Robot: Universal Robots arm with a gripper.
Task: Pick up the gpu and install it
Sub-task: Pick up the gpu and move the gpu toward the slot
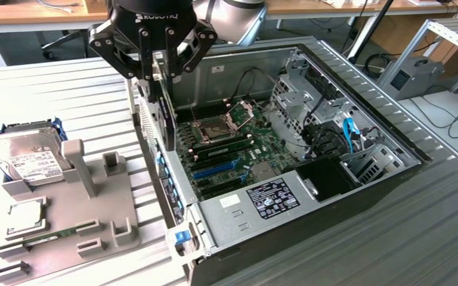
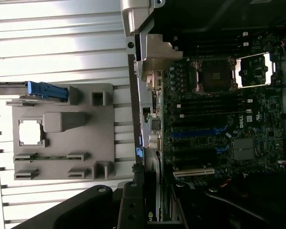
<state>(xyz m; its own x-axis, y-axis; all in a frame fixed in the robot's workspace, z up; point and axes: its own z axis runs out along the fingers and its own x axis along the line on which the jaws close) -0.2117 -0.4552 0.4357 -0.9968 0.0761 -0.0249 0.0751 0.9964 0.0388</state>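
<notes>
The gpu (image 1: 167, 122) hangs upright and edge-on, a thin dark card reaching down from my gripper (image 1: 159, 74), which is shut on its top edge. It sits over the near left wall of the open computer case (image 1: 372, 107), beside the motherboard (image 1: 229, 149), with its lower end at about the height of the case rim. In the wrist view the gpu (image 2: 151, 50) runs away from my gripper (image 2: 139, 202) along the motherboard (image 2: 219, 119) edge, its silver bracket end farthest from me. The expansion slots (image 2: 195, 171) lie just beside it.
A grey parts holder (image 1: 78, 220) lies at the exterior view's left, carrying a hard drive (image 1: 26, 158), a CPU (image 1: 26, 217) and a RAM stick (image 1: 50, 238). Drive cages and cables (image 1: 324, 131) crowd the case's right side. The power supply (image 1: 273, 196) is at its front.
</notes>
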